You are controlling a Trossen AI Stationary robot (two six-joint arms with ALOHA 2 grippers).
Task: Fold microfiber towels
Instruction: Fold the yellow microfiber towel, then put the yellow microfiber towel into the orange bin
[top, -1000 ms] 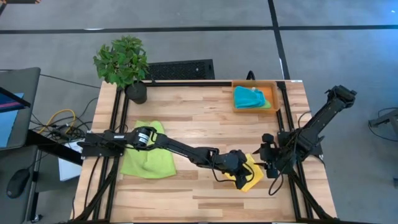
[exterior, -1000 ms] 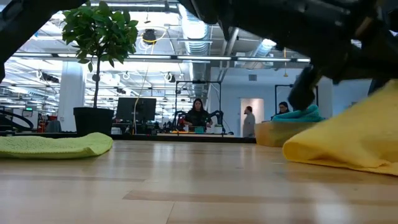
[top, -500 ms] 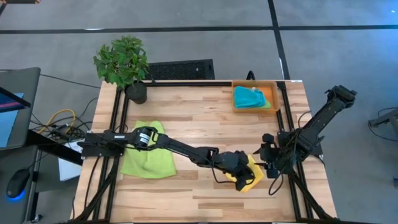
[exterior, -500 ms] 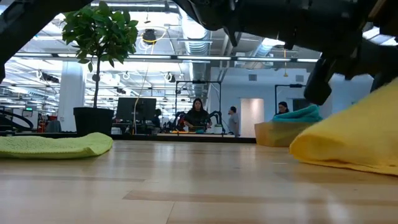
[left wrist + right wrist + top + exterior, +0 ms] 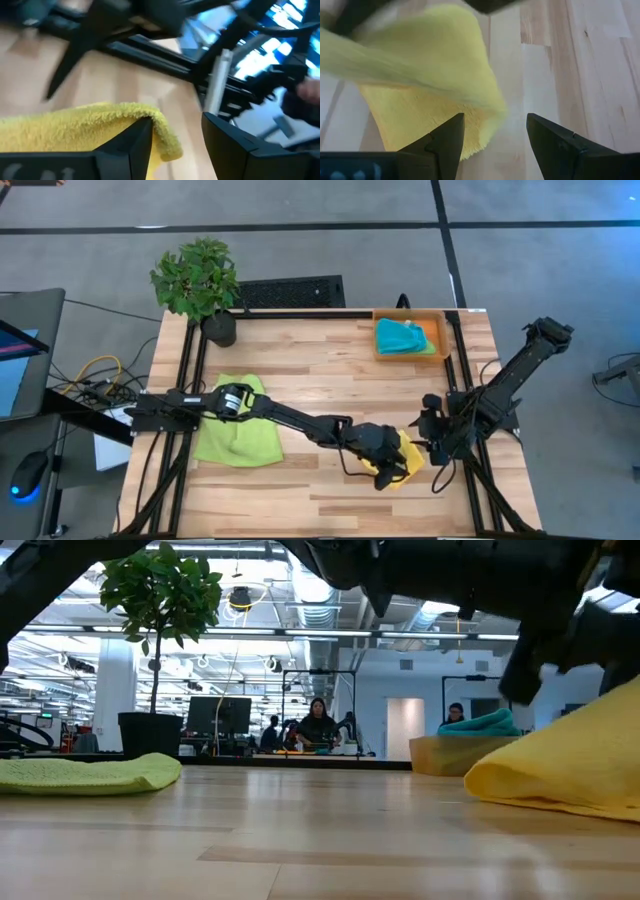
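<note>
The yellow towel [image 5: 410, 455] lies bunched on the table's near right part, folded over itself; it also shows in the low view [image 5: 570, 770]. My left gripper [image 5: 176, 145] reaches across the table and stands open at the towel's near edge [image 5: 388, 472]. My right gripper [image 5: 495, 137] hovers open just right of the towel [image 5: 428, 442], nothing between its fingers. A lime green towel [image 5: 238, 438] lies flat at the left. A teal towel [image 5: 400, 337] rests in the orange tray [image 5: 437, 330]. My left gripper is open, and the yellow towel's rolled edge [image 5: 159, 125] lies right beside one finger [image 5: 135, 145] and droops a little into the gap. I cannot tell whether the finger touches it. The towel rests on the table.
A potted plant [image 5: 200, 280] stands at the far left corner. The tray sits at the far right corner, also seen in the low view [image 5: 440, 755]. Bare wood lies between the green towel and the yellow one. People show in the room beyond the table.
My left gripper has opened and let go of the yellow towel, rolling its wrist a little while staying in place. The towel's released fold still stands up off the rest of the cloth.
</note>
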